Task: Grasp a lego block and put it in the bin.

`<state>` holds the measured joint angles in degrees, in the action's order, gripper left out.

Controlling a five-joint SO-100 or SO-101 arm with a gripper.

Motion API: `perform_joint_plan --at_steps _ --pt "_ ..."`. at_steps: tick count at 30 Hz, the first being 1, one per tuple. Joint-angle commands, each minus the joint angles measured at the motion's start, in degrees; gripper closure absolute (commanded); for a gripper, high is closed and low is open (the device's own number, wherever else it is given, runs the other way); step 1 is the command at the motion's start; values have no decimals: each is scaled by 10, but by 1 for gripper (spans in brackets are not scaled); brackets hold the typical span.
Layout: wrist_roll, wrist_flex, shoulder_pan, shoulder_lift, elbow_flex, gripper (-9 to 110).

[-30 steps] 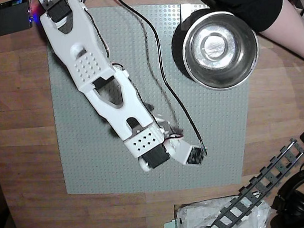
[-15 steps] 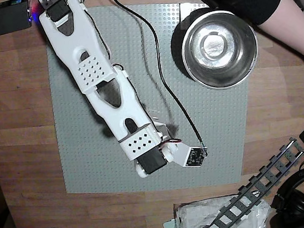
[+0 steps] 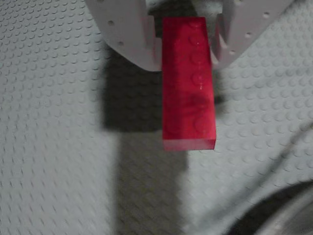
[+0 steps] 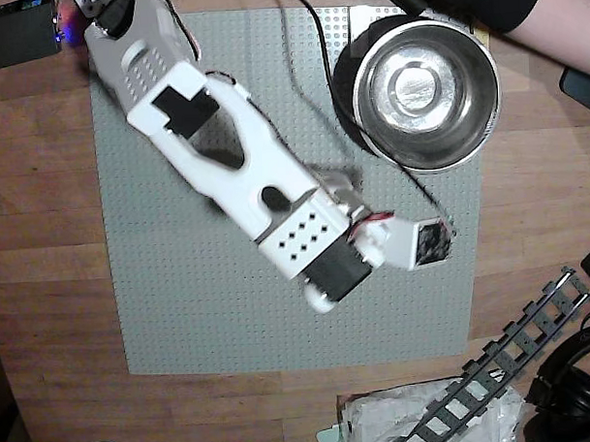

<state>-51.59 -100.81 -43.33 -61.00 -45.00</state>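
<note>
In the wrist view my gripper (image 3: pixel 188 49) is shut on the red lego block (image 3: pixel 188 98). The block hangs lengthwise from the white fingers (image 3: pixel 132 34), lifted above the grey studded baseplate (image 3: pixel 54 122), where it casts a shadow. A curved part of the steel bowl's rim (image 3: pixel 291 213) shows at the bottom right corner. In the overhead view the white arm reaches from the top left to the plate's middle. The gripper (image 4: pixel 378 228) is below and left of the bowl (image 4: pixel 424 88), apart from it. Only a red sliver of the block (image 4: pixel 380 216) shows there.
The baseplate (image 4: pixel 182 312) lies on a wooden table. A black cable (image 4: pixel 304 75) runs across the plate toward the gripper. A person's arm (image 4: pixel 559 8) is at the top right. A black track piece (image 4: pixel 513 354), headphones (image 4: pixel 572 386) and a plastic bag (image 4: pixel 418 420) lie at the bottom right.
</note>
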Motion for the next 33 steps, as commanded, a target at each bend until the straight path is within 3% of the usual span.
perform_joint_plan --at_steps 1,12,23,33 --pt "40 -4 -26 -45 -7 102" --pt "106 -1 -183 -43 6 102" --pt "133 9 -253 62 82 102" --pt "140 7 -249 188 243 102"
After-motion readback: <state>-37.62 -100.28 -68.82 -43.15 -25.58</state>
